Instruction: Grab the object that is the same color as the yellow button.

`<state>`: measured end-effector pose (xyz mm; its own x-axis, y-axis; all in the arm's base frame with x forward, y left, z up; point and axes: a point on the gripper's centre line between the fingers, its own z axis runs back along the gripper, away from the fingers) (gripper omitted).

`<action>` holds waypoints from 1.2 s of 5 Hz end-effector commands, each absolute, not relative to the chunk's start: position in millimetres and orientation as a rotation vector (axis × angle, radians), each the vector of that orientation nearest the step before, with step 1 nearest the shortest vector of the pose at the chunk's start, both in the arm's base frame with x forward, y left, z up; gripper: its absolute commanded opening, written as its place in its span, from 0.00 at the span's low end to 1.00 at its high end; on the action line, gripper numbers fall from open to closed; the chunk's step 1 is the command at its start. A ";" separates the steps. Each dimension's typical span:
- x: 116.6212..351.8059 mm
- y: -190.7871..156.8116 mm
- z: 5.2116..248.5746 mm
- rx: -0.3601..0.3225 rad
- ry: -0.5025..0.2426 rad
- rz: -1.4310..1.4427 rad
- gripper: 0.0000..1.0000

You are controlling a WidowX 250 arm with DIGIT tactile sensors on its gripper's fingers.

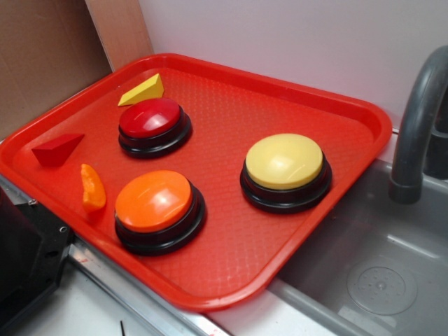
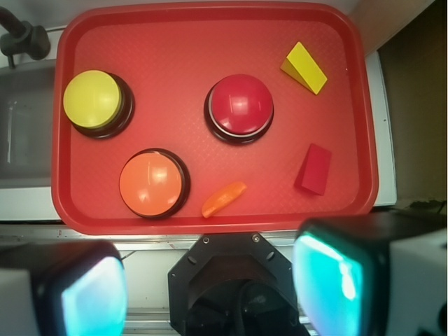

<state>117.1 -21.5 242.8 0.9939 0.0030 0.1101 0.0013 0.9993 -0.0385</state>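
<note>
- Plainly, the yellow wedge block (image 1: 142,90) lies on its side near the far left corner of the red tray (image 1: 231,269) in the exterior view; the wrist view (image 2: 304,67) puts it at the upper right, clear of the rim and touching nothing.
- Just beside it sits the red-domed button (image 1: 154,126) — close in the exterior view, while the wrist view (image 2: 239,108) shows a plain gap of bare tray between them.
- Well apart, across the tray, stands the yellow button (image 1: 285,171), pale dome on a black base, nearest the sink side.
- The orange-domed button (image 1: 159,210) stands at the tray's near edge, the orange curved slice (image 1: 92,187) just beside it and the red wedge (image 1: 57,149) further toward the left rim.
- The exterior view shows part of the grey faucet (image 1: 416,126) and the sink basin (image 1: 378,280) with its drain; the wrist view catches just a corner of them.
- Only the wrist view shows the gripper (image 2: 210,287) — its two fingers (image 2: 336,276) stand wide apart at the bottom of the frame, holding nothing, off the tray's near edge.
</note>
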 end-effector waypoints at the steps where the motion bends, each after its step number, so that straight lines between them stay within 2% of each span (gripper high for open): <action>1: 117.1 -21.5 242.8 -0.039 -0.110 0.001 1.00; 2: 156.4 -10.0 230.8 -0.069 -0.121 0.033 1.00; 3: 188.7 4.9 212.9 -0.050 -0.122 0.054 1.00; 4: 197.5 17.8 206.1 -0.015 -0.149 0.060 1.00; 5: 228.3 54.6 169.1 0.016 -0.212 -0.115 1.00; 6: 239.7 82.1 150.2 0.062 -0.238 -0.224 1.00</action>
<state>235.5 77.8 136.7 0.9506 -0.2433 0.1926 0.2346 0.9698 0.0671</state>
